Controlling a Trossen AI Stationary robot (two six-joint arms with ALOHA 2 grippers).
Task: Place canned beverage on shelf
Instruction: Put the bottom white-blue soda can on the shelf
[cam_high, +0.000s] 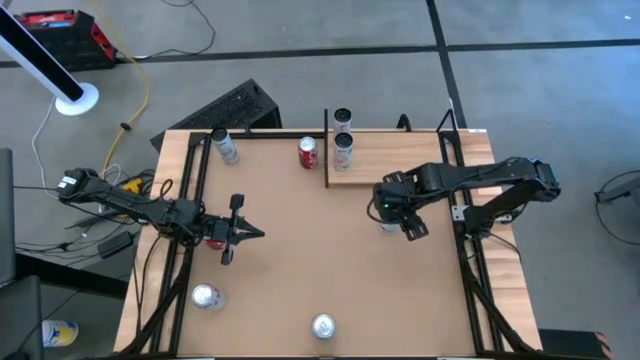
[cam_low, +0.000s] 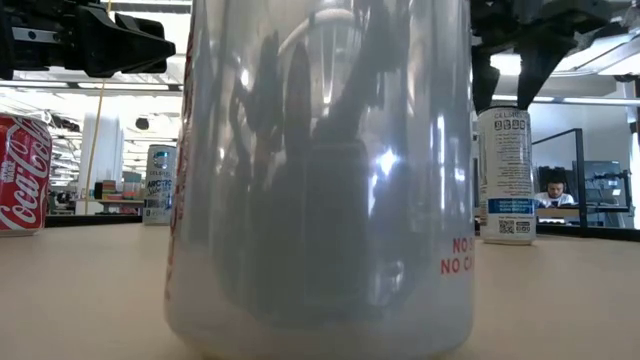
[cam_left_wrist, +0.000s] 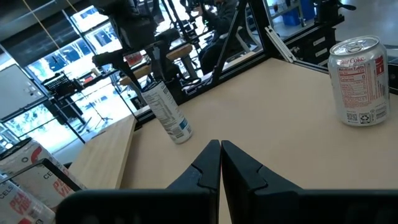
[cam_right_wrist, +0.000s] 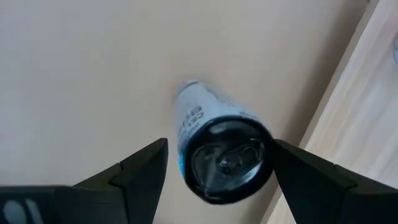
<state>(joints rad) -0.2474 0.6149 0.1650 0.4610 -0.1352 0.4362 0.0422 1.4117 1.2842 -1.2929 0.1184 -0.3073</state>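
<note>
The right tool (cam_right_wrist: 214, 168) hangs wide open above a slim white-and-blue can (cam_right_wrist: 217, 149) standing on the brown counter (cam_high: 300, 260) beside the pale wood-grain shelf (cam_high: 410, 160), so the step in hand looks like the reach, and next it must go lower and close on the can.

Two slim cans (cam_high: 343, 137) stand on the pale wood-grain shelf (cam_high: 420, 158); a red cola can (cam_high: 308, 152) stands just left of its rail.

The high camera looks straight down on the whole tabletop (cam_high: 330, 250). The low camera sits at table height, pressed close against a silver can (cam_low: 320, 180). Each wrist camera looks forward past its own fingers; the right wrist and low views share the slim white can (cam_right_wrist: 221, 146).
</note>
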